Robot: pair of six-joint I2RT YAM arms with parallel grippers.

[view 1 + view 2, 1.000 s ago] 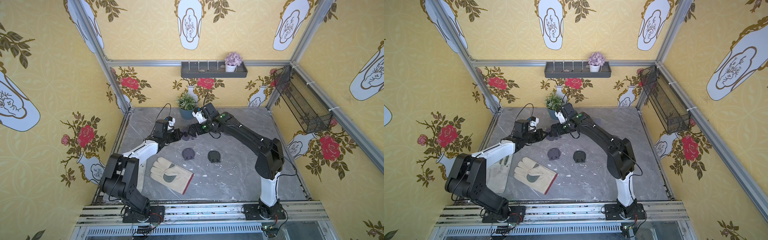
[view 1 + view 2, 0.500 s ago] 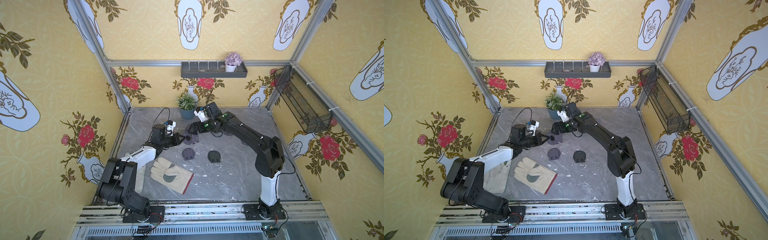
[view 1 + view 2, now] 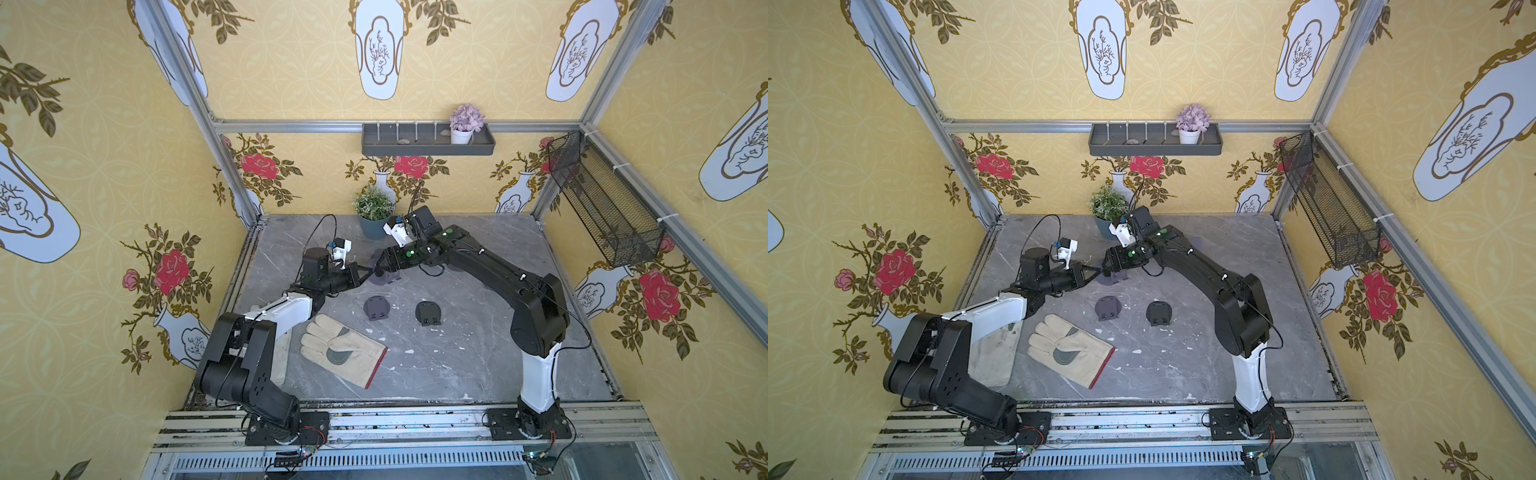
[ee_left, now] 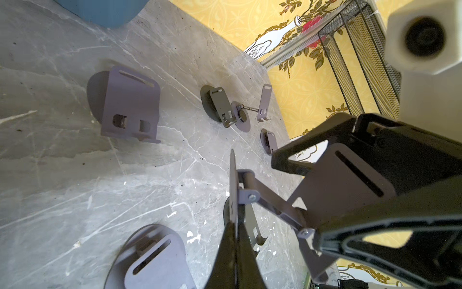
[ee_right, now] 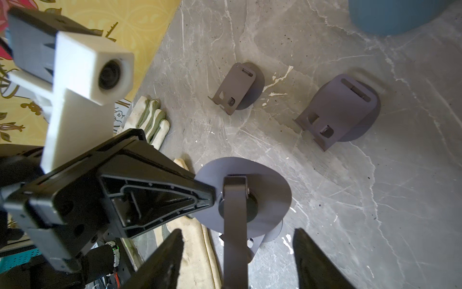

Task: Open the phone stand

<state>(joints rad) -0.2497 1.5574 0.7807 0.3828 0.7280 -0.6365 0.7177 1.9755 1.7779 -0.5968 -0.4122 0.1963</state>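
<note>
The phone stand, matte grey metal with a round base and a slotted plate, hangs mid-frame above the marbled table. The left gripper pinches its base edge. The right gripper, jaws partly spread, flanks the plate; I cannot tell whether it grips.

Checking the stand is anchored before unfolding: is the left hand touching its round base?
Touching. The left wrist view shows the left hand pinching the round base by its thin edge, no gap.
</note>
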